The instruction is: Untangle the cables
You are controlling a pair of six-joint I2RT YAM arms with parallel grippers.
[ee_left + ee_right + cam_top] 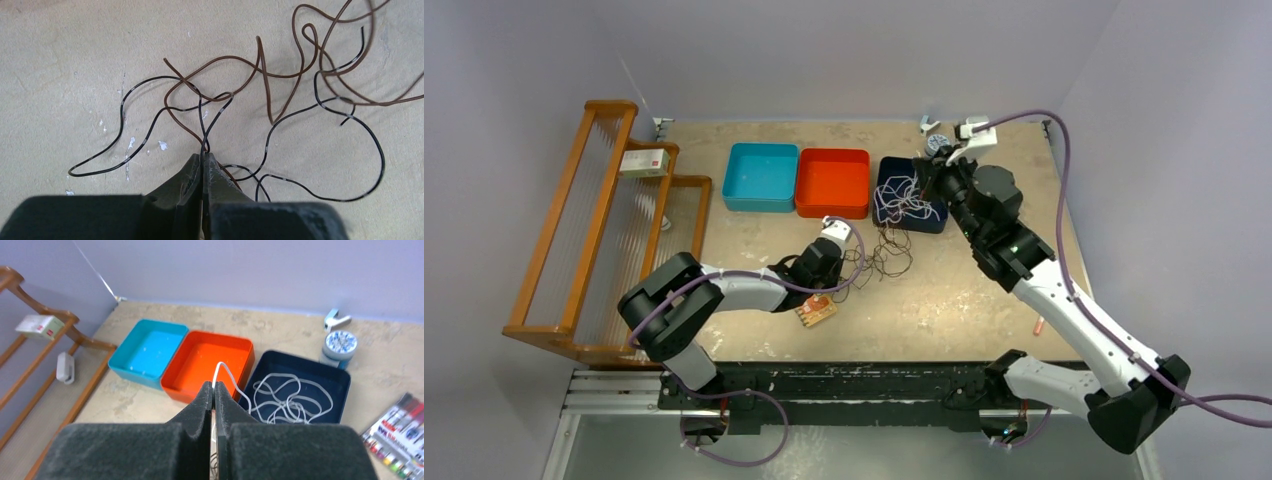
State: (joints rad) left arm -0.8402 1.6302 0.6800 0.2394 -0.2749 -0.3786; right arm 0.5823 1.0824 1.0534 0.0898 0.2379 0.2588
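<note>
Count so far:
- 2 grippers: left gripper [202,159], right gripper [214,386].
- 3 bins: teal bin [760,178], orange bin [832,185], navy bin [886,168].
- Cables come in 3 colours: white cable [904,200], brown cable [265,75], black cable [122,107]. The strand count per colour can't be read from the tangle.
- 1 wooden rack [554,230].
- 1 small box [644,162].
- 1 white adapter [65,367].
- 1 round tin [339,344].
- 1 clip [336,318].
- 1 marker pack [400,435].
- 1 card [816,312].

A robotics lab cell: blank walls [854,50] enclose a scuffed table [964,300] bearing coloured bins [761,176].
</note>
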